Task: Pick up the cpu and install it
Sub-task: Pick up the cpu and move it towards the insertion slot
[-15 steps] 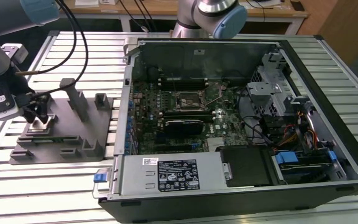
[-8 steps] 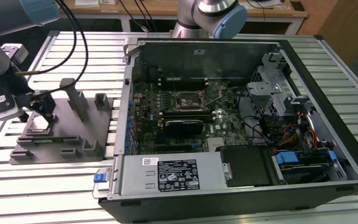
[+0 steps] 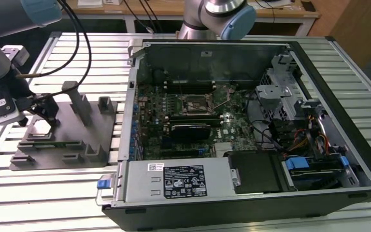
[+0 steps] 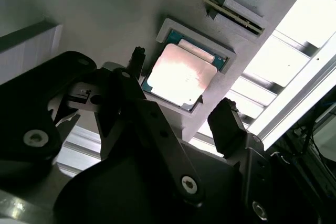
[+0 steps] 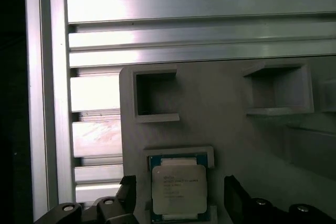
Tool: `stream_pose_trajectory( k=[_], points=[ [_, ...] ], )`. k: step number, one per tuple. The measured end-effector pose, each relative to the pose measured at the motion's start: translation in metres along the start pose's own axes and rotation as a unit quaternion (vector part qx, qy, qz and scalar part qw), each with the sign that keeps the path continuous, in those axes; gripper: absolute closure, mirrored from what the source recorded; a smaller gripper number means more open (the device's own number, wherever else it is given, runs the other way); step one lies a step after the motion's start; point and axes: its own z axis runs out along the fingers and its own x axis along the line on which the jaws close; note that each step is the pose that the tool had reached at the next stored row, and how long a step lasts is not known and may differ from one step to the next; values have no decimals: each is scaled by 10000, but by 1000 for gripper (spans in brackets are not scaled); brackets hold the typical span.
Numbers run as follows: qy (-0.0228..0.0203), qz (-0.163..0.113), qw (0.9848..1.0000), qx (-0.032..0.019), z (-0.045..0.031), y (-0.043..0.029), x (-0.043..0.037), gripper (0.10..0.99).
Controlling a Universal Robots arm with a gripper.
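**While Poised Over the cpu, Spread Wide and Holding Nothing**

While hanging low over the grey fixture, spreads the gripper wide and clamps nothing. Sets the cpu directly beneath that gripper in the exterior view, lying flat with its pale metal top up, seated in a shallow square pocket of the fixture.

In the second wrist view, brackets the cpu with two dark fingers, one on either side, with the gripper centred over the chip. In the first wrist view, shows the same straddle: cpu between the fingers, with a gap visible on each side, so apart from both. Cannot tell the height of the fingertips above the chip.

Beyond the fingertips, finds two square recesses moulded into the fixture, and past those the ribbed aluminium table. Beside the gripper, toward the exterior view's right, finds upright blocks rising from the fixture. Well apart from the gripper, further toward the exterior view's right, finds the open computer case lying on the table, with the motherboard exposed and a socket near its middle.
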Motion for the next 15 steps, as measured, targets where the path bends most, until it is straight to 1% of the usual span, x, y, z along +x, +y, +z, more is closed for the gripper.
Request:
stream_pose_trajectory(
  k=[7, 12, 15],
  points=[
    [0, -2, 10000, 6, 24, -1, 0, 322],
    [0, -15, 10000, 21, 72, -3, 2, 322],
    [2, -92, 10000, 22, 97, -4, 3, 322]
  ],
)
